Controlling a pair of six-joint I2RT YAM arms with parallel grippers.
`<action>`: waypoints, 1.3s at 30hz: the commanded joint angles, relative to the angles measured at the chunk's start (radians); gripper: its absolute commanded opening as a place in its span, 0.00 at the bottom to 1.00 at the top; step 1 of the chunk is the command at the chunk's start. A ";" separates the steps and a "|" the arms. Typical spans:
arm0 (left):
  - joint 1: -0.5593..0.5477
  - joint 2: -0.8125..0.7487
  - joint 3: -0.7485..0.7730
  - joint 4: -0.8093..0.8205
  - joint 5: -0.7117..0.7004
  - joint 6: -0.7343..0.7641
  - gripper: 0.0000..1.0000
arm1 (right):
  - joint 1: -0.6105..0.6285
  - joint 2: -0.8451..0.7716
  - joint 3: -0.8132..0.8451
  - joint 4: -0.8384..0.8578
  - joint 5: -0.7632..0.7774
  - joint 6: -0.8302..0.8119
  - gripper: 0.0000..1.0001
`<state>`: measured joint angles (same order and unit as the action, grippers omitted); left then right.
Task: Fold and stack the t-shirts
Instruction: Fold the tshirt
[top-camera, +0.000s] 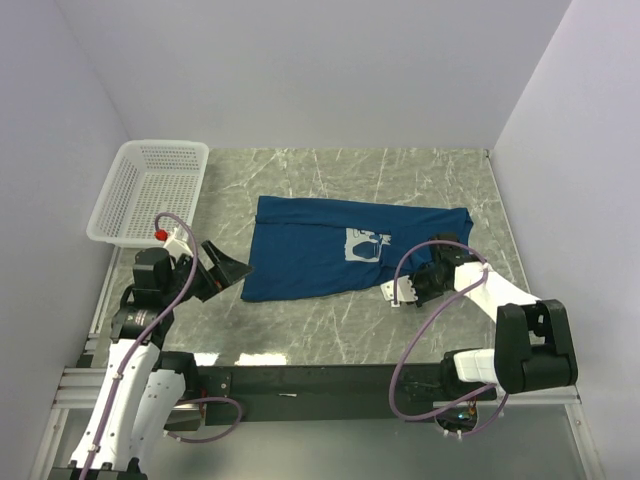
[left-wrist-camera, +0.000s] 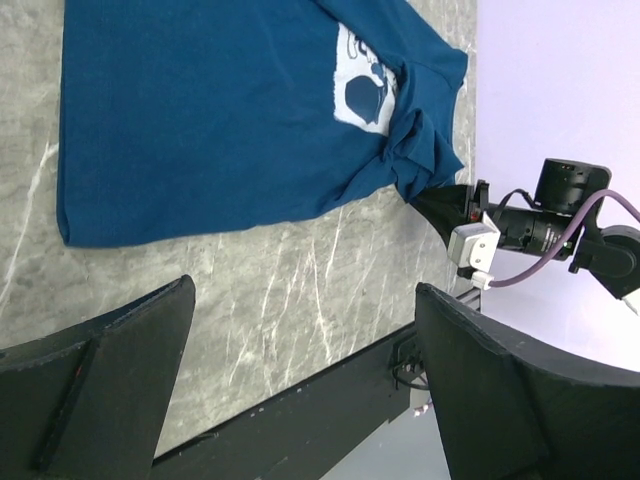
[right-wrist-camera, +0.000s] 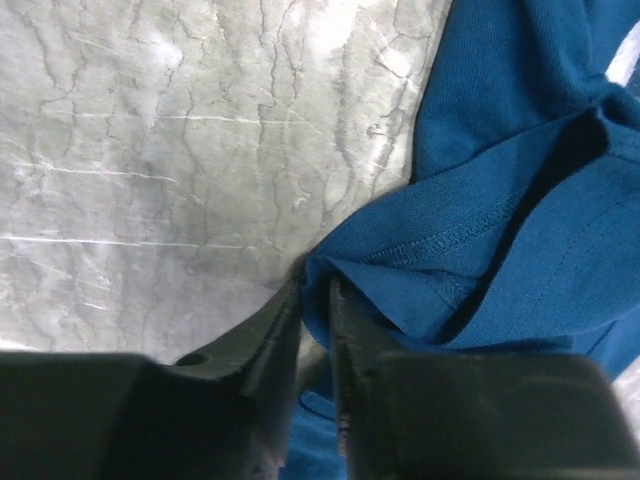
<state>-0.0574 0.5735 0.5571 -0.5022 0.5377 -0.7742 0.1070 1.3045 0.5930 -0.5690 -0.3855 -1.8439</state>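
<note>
A dark blue t-shirt (top-camera: 310, 250) lies spread across the marble table (top-camera: 330, 320), its pale print (top-camera: 367, 243) toward the right. Its right part is bunched into folds. My right gripper (top-camera: 425, 283) sits at that bunched near-right edge. In the right wrist view the jaws of the right gripper (right-wrist-camera: 318, 290) are nearly together, pinching a fold of the t-shirt (right-wrist-camera: 520, 200) by a stitched hem. My left gripper (top-camera: 225, 268) hovers just left of the shirt's near-left corner. The left gripper (left-wrist-camera: 305, 300) is wide open and holds nothing, with the t-shirt (left-wrist-camera: 200, 120) ahead of it.
A white mesh basket (top-camera: 150, 190) stands at the far left corner of the table. White walls close in the back and both sides. The black mounting rail (top-camera: 330, 385) runs along the near edge.
</note>
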 joint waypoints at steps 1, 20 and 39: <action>0.004 0.006 -0.025 0.065 0.022 -0.022 0.95 | -0.016 0.012 0.014 -0.028 -0.006 -0.006 0.22; -0.209 0.446 0.016 -0.002 -0.435 -0.212 0.76 | -0.147 -0.186 0.048 -0.195 -0.237 0.041 0.00; -0.222 0.666 -0.003 0.198 -0.513 -0.188 0.01 | -0.345 -0.398 0.128 -0.534 -0.380 -0.054 0.00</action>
<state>-0.2760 1.2800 0.5514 -0.3351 0.0322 -0.9840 -0.1867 0.9512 0.6483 -0.9817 -0.6830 -1.8606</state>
